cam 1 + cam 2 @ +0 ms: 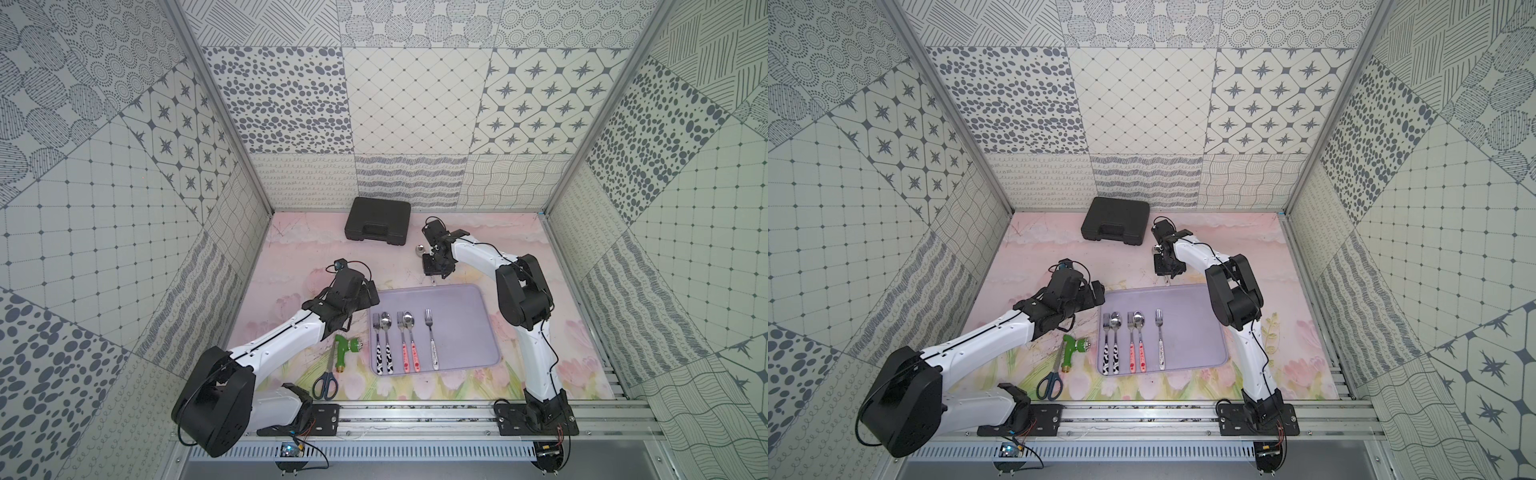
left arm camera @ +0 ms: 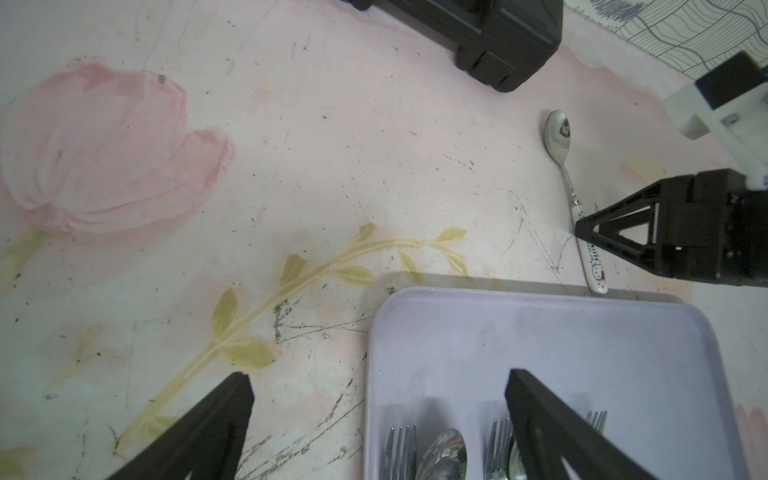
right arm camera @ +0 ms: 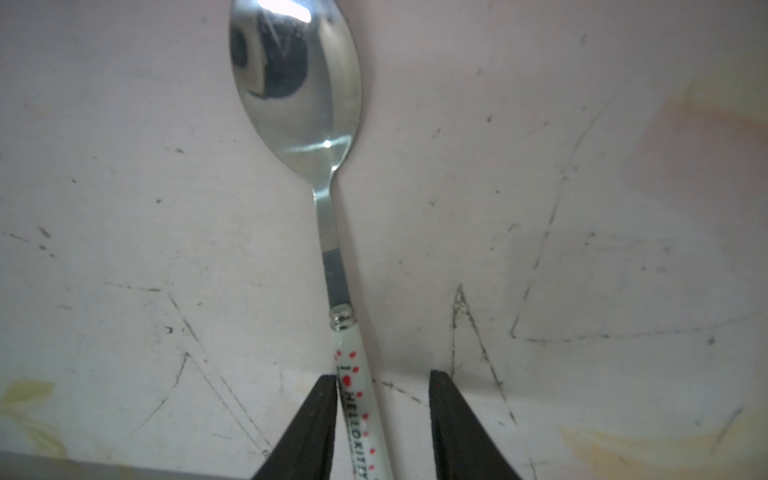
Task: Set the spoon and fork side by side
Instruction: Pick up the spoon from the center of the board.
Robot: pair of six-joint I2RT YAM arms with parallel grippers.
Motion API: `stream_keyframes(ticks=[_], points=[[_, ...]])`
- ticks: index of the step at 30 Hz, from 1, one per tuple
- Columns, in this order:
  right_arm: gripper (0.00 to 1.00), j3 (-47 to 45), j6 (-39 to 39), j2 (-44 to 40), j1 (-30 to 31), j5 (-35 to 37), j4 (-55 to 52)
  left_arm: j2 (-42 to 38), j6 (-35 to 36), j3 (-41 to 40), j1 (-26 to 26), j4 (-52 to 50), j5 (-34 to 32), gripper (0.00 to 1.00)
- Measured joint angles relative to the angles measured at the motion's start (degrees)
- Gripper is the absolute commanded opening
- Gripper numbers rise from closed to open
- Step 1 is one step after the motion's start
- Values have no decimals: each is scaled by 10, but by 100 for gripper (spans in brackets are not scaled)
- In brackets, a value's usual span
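Note:
A spoon [image 3: 295, 83] with a white, red-dotted handle lies on the flowered mat just beyond the lilac tray [image 1: 469, 307]. Its bowl [image 1: 419, 249] shows in both top views. My right gripper [image 3: 382, 378] straddles the handle near its end. One finger [image 3: 320, 415] touches the handle and a gap remains on the other side, so it is open. The matching white-handled fork [image 1: 430, 336] lies alone near the tray's middle. My left gripper [image 2: 379, 374] hangs wide open over the tray's far left corner, holding nothing.
On the tray's left lie a cow-patterned fork and spoon pair [image 1: 382, 345] and a pink pair [image 1: 409, 345]. A black case [image 1: 377, 222] sits at the back. A green hose nozzle [image 1: 347, 349] and scissors [image 1: 327, 376] lie left of the tray.

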Motion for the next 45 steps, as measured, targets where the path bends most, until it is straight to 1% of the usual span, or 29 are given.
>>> stream_keyframes(ticks=[7,14,26,40,45], points=[[26,0,-3,0,0,1,-7,0,0,0,0,0,0,100],[21,0,-6,0,0,2,-10,0,0,0,0,0,0,100],[6,16,-11,9,0,3,-19,0,0,0,0,0,0,100],[5,16,-15,4,0,16,-25,-5,0,0,0,0,0,100],[4,16,-16,-13,0,17,-31,-8,0,0,0,0,0,100]])
